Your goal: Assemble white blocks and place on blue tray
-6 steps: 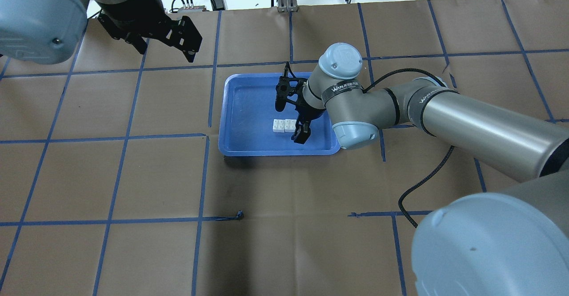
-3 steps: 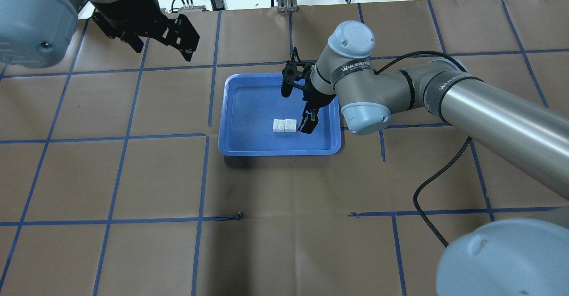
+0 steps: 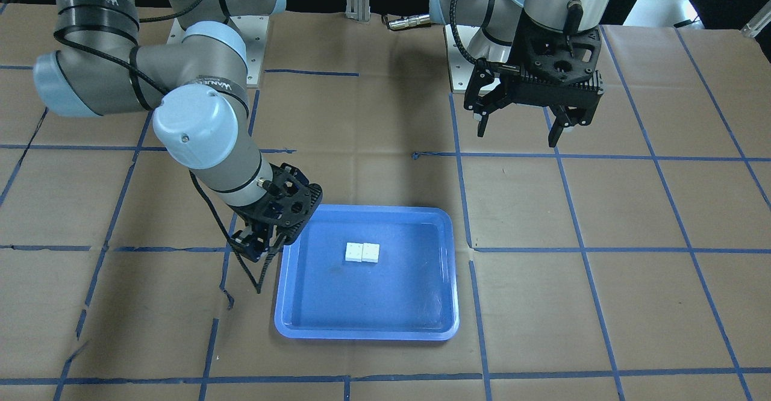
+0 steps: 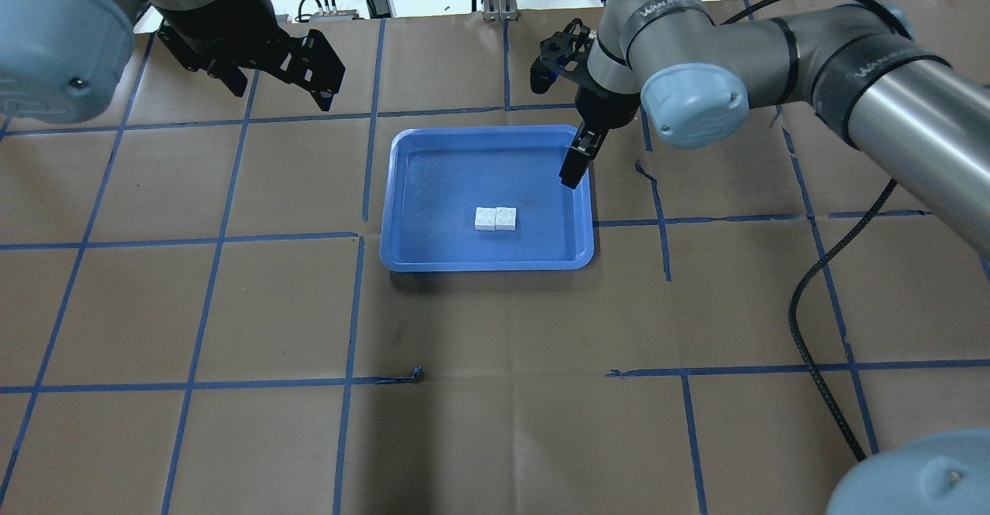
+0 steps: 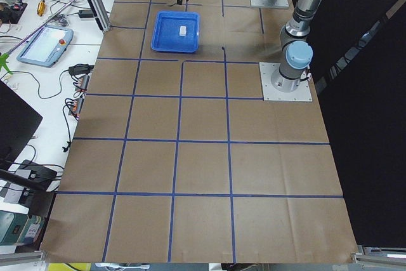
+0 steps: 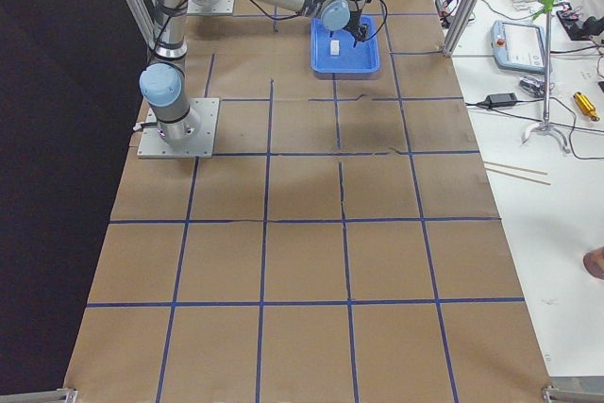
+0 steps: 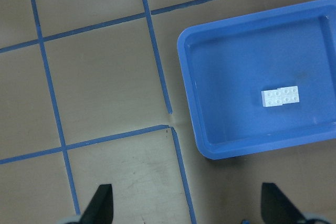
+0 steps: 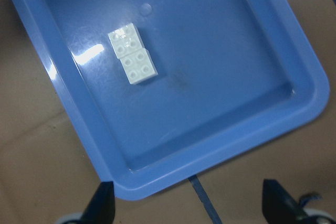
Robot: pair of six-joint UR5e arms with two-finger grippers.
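The two small white studded plastic blocks (image 4: 495,219) are seated touching, side by side, on the large blue plastic tray (image 4: 487,264), toward the worktop's operator-side edge. The right pincer (image 8: 189,205) and left pincer (image 3: 518,125) are spread wide, empty, and held clear, presumably to avoid disturbing the pair.

Silver arms (image 4: 913,121) w/ lt-blue caps (image 4: 692,105)
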